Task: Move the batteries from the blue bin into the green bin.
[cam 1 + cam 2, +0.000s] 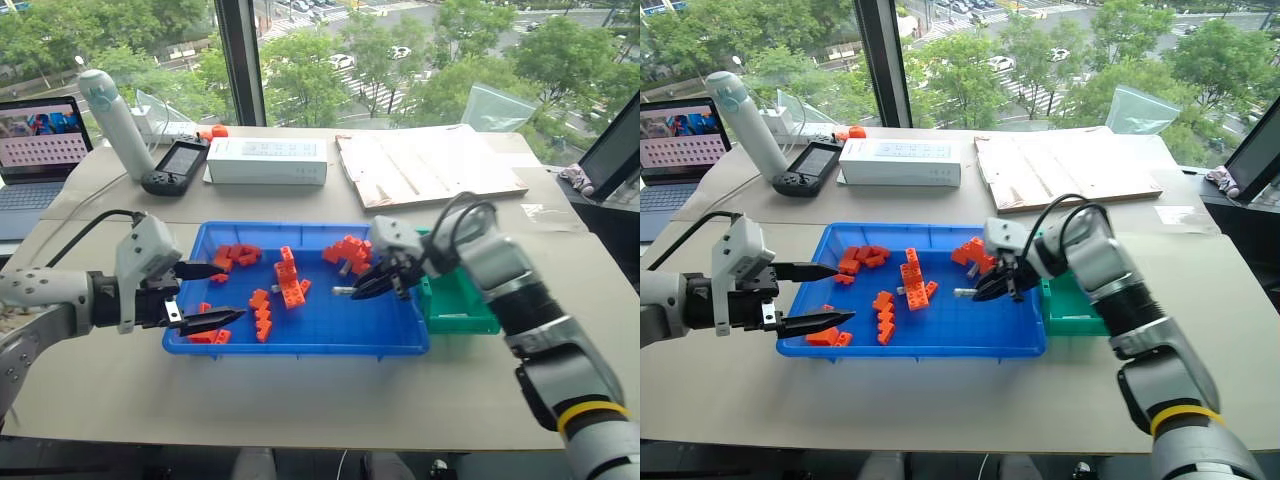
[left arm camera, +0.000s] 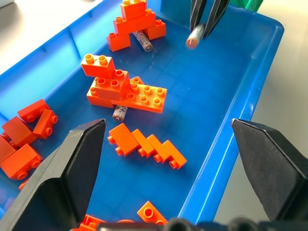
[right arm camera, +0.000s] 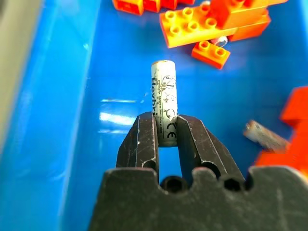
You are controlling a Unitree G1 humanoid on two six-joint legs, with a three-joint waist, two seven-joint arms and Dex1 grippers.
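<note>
While the right tool (image 1: 375,284) had a battery (image 3: 164,101) pinched between its two fingers, the thing that mattered was where the green bin (image 1: 458,300) sat: just off to the right side of that tool, touching the right wall of the blue bin (image 1: 300,340). So my guess was a short carry to the right over the blue rim, then a drop. The battery stuck straight out past the fingertips, long axis in line with the fingers and pointing back toward the left over the tray, held clear of the floor as far as I could tell. The right arm was clearly the nearer one to the green bin.

The left tool (image 1: 205,296) hung over the left end of the blue bin with its fingers spread wide and nothing between them.

Counts, as best I could make out: three batteries total. One in the right tool, one lying half tucked under the brick stack in the middle (image 2: 119,112), and one more leaning against the brick pile at the right end of the tray (image 2: 143,40). Both loose ones were inside the blue bin. Orange bricks (image 2: 147,147) were scattered in maybe five or six clusters; I couldn't count single bricks reliably. One blue bin, one green bin, both on the table (image 1: 300,400). Couldn't see whether anything was already in the green bin.
</note>
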